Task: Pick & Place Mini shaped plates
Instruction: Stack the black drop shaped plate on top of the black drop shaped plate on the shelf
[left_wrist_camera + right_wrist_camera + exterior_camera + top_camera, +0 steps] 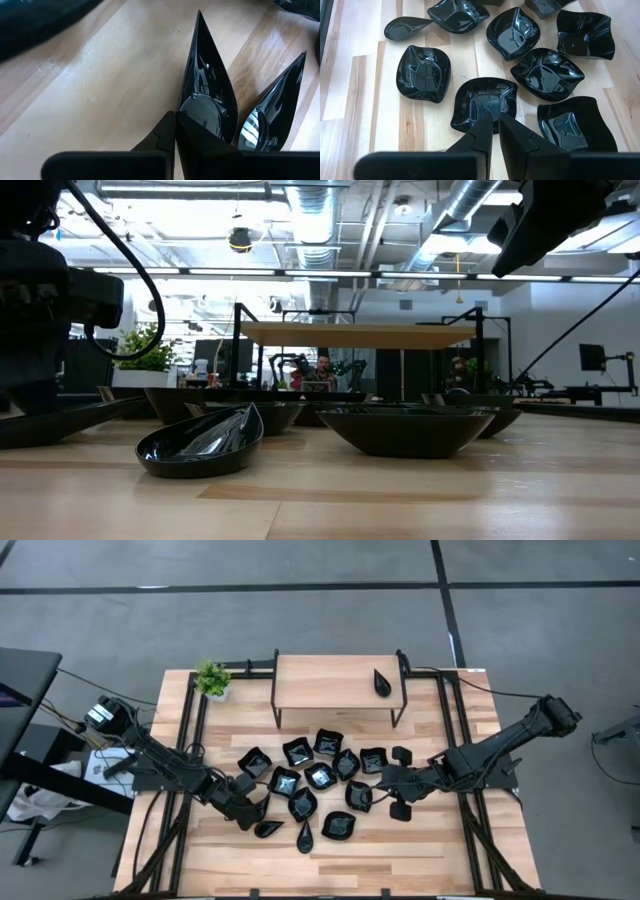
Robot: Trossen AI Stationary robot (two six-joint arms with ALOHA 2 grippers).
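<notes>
Left gripper [175, 131] shut on teardrop plate [207, 95] rim; right gripper [495, 131] shut and empty above square plate [485, 102]. Plates look light, stiff, glossy, probably slippery: hold the thin rim.

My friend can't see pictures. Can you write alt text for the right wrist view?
The right gripper is shut and empty above a glossy black squarish mini plate. Around it lie more glossy black mini dishes, including a teardrop-shaped dish, on the pale wooden table.

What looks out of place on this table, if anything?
One teardrop plate sits alone on the raised wooden shelf, apart from the other black plates clustered on the table below. Nothing looks spilled or broken.
</notes>
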